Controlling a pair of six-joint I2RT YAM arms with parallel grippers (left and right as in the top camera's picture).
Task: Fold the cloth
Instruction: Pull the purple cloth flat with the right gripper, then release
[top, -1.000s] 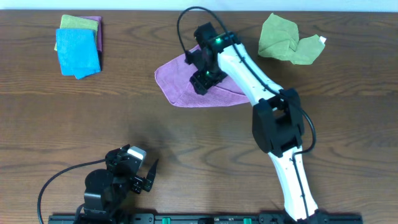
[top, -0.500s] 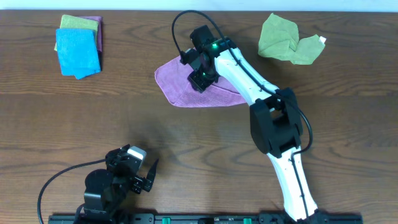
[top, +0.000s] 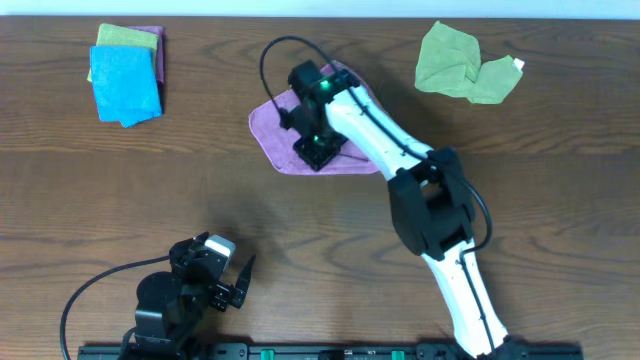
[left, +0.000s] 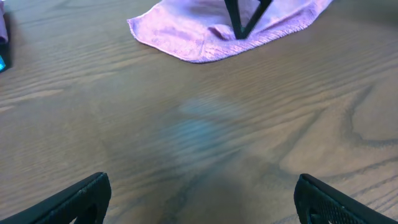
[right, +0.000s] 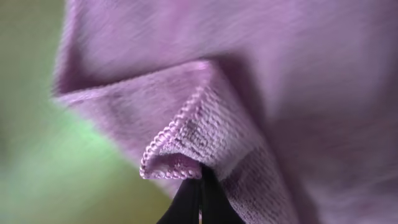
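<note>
since the right pincer (top: 312, 150) was clamped on a hemmed corner of the cloth (top: 272, 135), fingers pressed together with the fold bunched over them, the step looked like carrying that corner across. cloth lay toward the far edge of the worktop (top: 560, 200), about mid-width, and looked partly doubled. to do it well: lift just enough to clear the layer below, travel low toward the opposite edge, line hem on hem before release, else the crease would land skewed. left pincer (left: 202, 196) sat by the near-left edge, fingers spread wide, holding nothing; it could pin the free side. light-green cloth (top: 465, 62) far-right, well apart.
</note>
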